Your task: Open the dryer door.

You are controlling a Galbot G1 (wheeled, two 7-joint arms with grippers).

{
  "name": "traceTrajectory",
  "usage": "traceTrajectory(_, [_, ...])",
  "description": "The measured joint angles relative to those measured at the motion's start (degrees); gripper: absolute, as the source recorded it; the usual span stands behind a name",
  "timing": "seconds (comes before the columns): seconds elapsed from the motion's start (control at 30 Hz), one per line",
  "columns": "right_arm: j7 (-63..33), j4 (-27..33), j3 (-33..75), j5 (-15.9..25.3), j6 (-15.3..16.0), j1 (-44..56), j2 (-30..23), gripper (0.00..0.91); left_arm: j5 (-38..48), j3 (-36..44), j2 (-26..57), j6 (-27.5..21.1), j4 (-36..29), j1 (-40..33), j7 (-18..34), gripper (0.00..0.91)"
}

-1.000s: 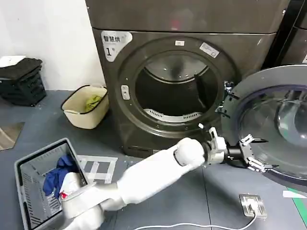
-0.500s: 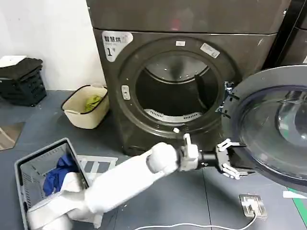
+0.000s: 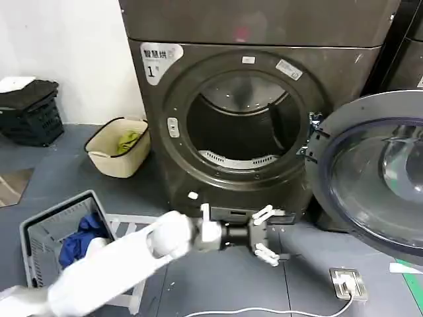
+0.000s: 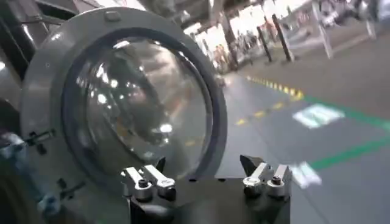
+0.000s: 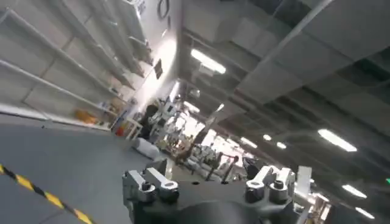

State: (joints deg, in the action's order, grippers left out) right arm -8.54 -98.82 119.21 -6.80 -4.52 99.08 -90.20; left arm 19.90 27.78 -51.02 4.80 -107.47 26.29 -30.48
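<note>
Dryer door: swung wide open to the right of the machine, hinged at the drum's right edge; its broad grey rim and clear bulging centre face outward. In the left wrist view the door stands ahead of the fingers, apart from them.

Dryer: grey-brown front-loader with a white "1" label at its upper left; the round drum opening is uncovered and dark inside.

Left arm: white, reaching from the lower left across the floor toward the dryer's base.

Grey basket: on the floor at lower left, with blue and white clothes inside.

Black crate: against the wall at far left.

Cream tub: on the floor left of the dryer, with a yellow-green cloth in it.

Left gripper: low, in front of the dryer's base below the drum opening, well left of the door and touching nothing. Its fingers are spread and hold nothing; the wrist view shows the same gap between the fingertips.

Right gripper: seen from its own wrist camera, pointing up toward ceiling lights and shelving; fingers spread, nothing between them.

Metal floor plate: at lower right, with a white cable running along the floor to it.
</note>
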Motion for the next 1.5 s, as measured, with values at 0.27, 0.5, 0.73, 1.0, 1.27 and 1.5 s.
traceTrajectory(0.27, [0.1, 3.2, -2.4, 1.4, -1.1, -1.1, 4.4, 0.907, -8.1, -6.5, 12.6, 7.1, -2.2, 5.1, -2.1, 0.907])
traceTrajectory(0.5, [0.4, 5.1, -4.9, 2.1, -1.1, -2.4, 6.8, 0.907, -19.4, -17.2, 23.1, 17.7, -1.7, 12.9, -3.5, 0.907])
traceTrajectory(0.73, [0.7, 6.4, -6.7, 2.4, -0.4, -3.1, 8.1, 0.907, -30.2, -29.5, 32.4, 27.8, -0.6, 22.7, -3.4, 0.907])
traceTrajectory(1.0, [1.5, 7.0, -8.0, 1.8, -0.3, -3.7, 9.2, 0.907, -43.5, -35.7, 40.4, 41.3, 3.6, 25.1, -1.9, 0.907])
traceTrajectory(1.27, [2.8, 6.1, -9.3, -4.0, 0.9, -4.0, 9.6, 0.907, -59.5, -36.7, 45.8, 42.5, 4.7, 25.9, 0.6, 0.907])
traceTrajectory(1.5, [2.8, 5.3, -10.3, -8.8, -0.1, -4.7, 9.0, 0.907, -77.3, -36.9, 47.0, 42.5, 4.9, 27.9, 2.1, 0.907])
